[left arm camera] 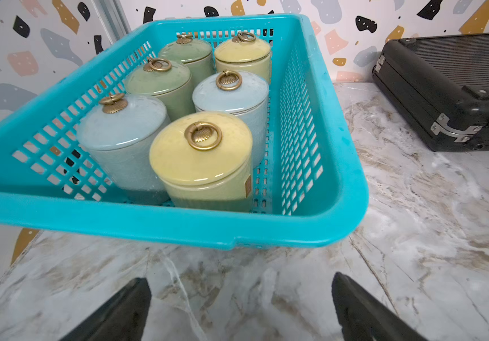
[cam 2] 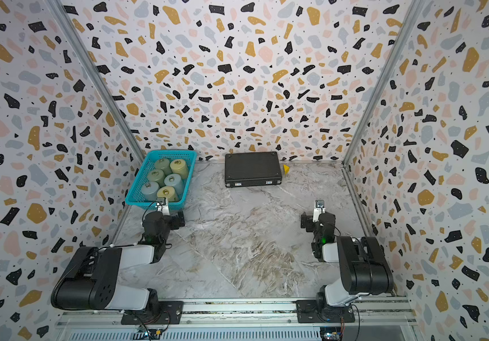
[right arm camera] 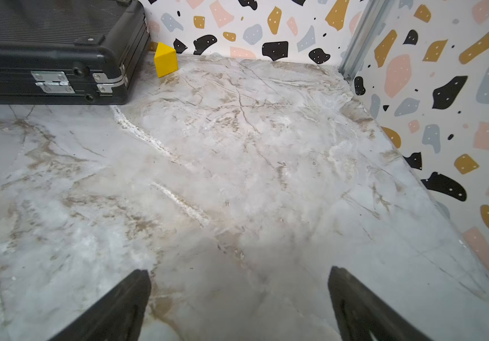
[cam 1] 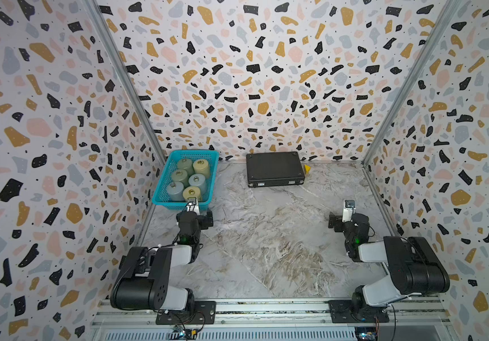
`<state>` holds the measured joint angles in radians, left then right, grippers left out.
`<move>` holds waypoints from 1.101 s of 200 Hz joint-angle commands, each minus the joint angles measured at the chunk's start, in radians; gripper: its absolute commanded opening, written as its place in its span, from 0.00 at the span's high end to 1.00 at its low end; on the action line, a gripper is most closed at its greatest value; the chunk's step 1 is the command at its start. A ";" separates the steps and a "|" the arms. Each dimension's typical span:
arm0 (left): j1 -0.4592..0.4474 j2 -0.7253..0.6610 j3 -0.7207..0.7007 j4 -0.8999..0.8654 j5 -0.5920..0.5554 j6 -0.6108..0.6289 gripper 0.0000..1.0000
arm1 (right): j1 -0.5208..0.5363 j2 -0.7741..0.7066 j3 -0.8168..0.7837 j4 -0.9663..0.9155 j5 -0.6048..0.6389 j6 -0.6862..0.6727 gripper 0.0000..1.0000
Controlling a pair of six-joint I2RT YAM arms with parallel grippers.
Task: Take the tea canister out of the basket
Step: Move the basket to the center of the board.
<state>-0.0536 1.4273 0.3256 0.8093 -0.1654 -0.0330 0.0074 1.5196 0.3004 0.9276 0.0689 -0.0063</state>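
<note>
Tea canisters (cam 1: pixel 180 176), six of them, stand upright inside the turquoise basket (cam 1: pixel 163 180) at the back left corner of the table (cam 1: pixel 266 236) in both top views. The left arm (cam 1: pixel 188 224) reaches just short of the near rim. Left wrist view: the left gripper (left arm camera: pixel 240 279) is spread wide and empty over bare marble just outside that rim, with the yellow canister (left arm camera: pixel 200 153) closest beyond it. Right wrist view: the right gripper (right arm camera: pixel 239 270) is gaping and empty too, with the black case (right arm camera: pixel 48 53) and yellow block (right arm camera: pixel 165 60) well ahead.
</note>
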 commanded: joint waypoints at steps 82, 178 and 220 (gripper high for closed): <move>-0.006 0.000 -0.007 0.047 -0.010 0.017 0.00 | 0.002 -0.013 0.028 -0.012 0.014 0.010 0.01; -0.006 0.000 -0.005 0.044 -0.008 0.020 0.00 | 0.002 -0.012 0.029 -0.013 0.014 0.011 0.01; -0.005 -0.032 -0.002 0.038 -0.056 0.010 0.01 | 0.002 -0.070 0.009 -0.027 0.068 0.027 0.01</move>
<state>-0.0563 1.4273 0.3256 0.8093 -0.1661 -0.0254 0.0078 1.5188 0.3004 0.9264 0.0792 -0.0036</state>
